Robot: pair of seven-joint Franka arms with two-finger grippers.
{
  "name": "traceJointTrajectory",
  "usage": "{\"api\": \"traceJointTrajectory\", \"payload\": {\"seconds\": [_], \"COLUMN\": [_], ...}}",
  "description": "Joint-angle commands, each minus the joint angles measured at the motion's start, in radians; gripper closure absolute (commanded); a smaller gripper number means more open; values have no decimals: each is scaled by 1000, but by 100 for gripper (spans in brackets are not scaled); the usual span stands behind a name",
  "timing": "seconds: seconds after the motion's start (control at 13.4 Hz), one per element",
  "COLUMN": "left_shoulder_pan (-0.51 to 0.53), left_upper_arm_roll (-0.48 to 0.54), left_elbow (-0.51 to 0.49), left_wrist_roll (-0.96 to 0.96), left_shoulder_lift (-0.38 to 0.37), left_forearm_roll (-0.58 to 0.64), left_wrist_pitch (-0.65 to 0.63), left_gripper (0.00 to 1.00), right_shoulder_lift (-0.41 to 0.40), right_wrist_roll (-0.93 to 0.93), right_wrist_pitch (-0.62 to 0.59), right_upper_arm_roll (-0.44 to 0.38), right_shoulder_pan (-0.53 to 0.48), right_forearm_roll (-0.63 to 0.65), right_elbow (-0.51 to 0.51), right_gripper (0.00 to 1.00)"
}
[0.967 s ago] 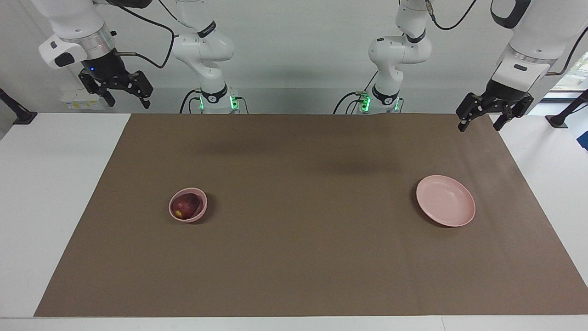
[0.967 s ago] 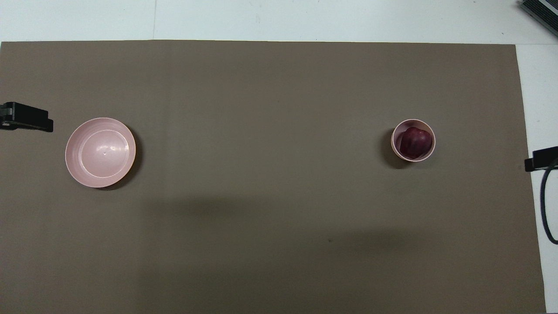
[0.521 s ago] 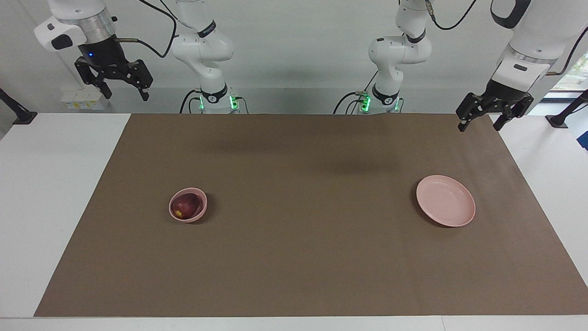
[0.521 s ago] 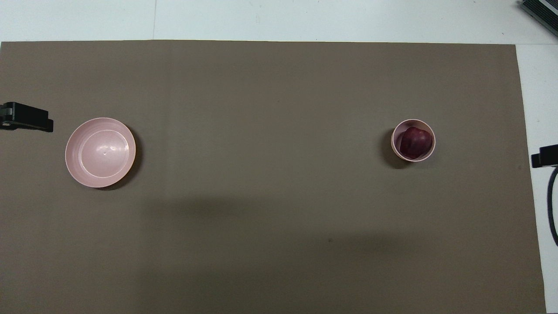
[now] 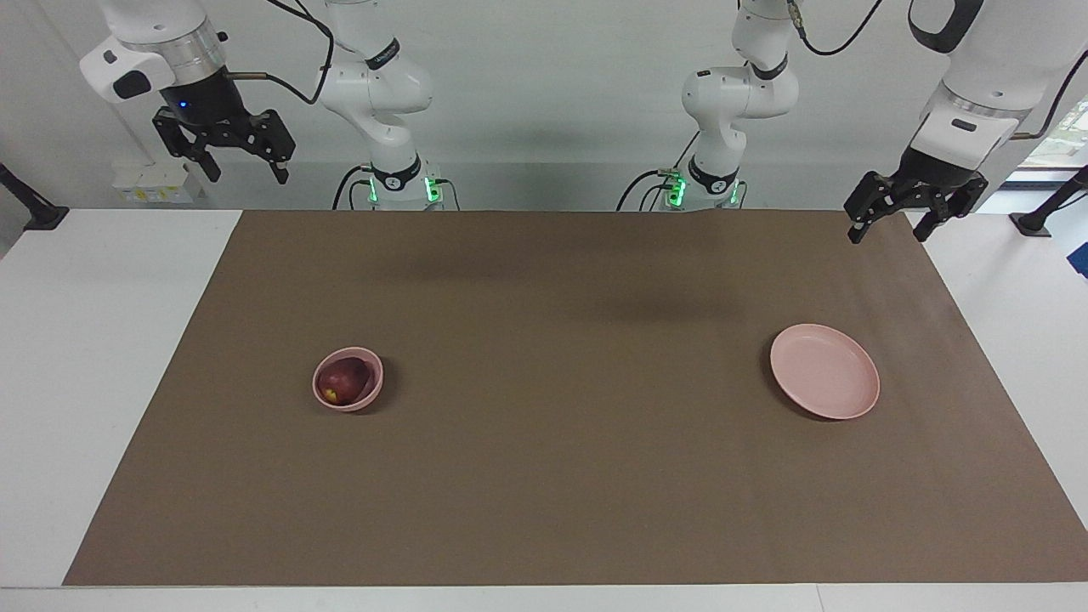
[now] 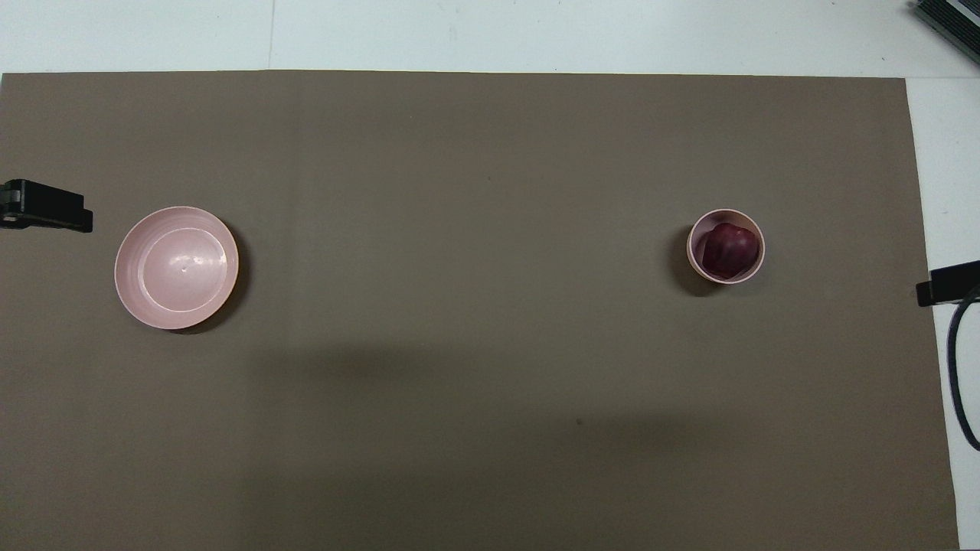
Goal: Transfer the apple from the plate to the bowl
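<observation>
— Where sits the apple (image 5: 343, 378)?
— Down in the bowl (image 5: 371, 393), toward the right arm's end of the worktop (image 5: 68, 357), on the brown mat (image 5: 544, 476); yellowish patch turned away from the robots.

— And the plate (image 5: 837, 399)?
— Bare, flat on the same mat toward the left arm's end, well apart from the bowl, about level with it.

— Right gripper (image 5: 240, 170)?
— Raised high by the mat's edge at the right arm's end, fingers spread wide, holding nothing, well apart from the bowl.

— Left gripper (image 5: 886, 228)?
— Hanging over the mat at the left arm's end, fingers parted too, empty, clear of the plate.

— Anything more from overhead?
— Only dark tips at either side edge: left gripper (image 6: 46, 214) just beside the plate (image 6: 130, 302), right gripper (image 6: 948, 282) past the mat's edge, apart from the bowl (image 6: 694, 256) with the apple (image 6: 729, 250) filling most of it.
</observation>
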State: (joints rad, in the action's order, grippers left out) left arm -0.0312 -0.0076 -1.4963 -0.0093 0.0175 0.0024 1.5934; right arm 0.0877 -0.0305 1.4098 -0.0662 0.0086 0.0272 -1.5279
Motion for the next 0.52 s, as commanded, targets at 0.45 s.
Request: {"api": "traceJointTrajectory", "payload": {"seconds": [0.45], "left_shoulder_pan": [11], "left_upper_arm_roll": [-5], "left_elbow": [13], "left_wrist_roll": [5], "left_shoulder_lift": [2], "left_forearm_roll": [11], "left_wrist_pitch": [-9], "left_gripper": [0], "right_shoulder_lift": [12], "right_wrist_roll": [-22], "right_wrist_pitch": [-11], "right_upper_arm_roll": [0], "right_shoulder_pan": [-2], "right_forearm_roll": [-26], "right_elbow": [-4], "right_gripper": [0]}}
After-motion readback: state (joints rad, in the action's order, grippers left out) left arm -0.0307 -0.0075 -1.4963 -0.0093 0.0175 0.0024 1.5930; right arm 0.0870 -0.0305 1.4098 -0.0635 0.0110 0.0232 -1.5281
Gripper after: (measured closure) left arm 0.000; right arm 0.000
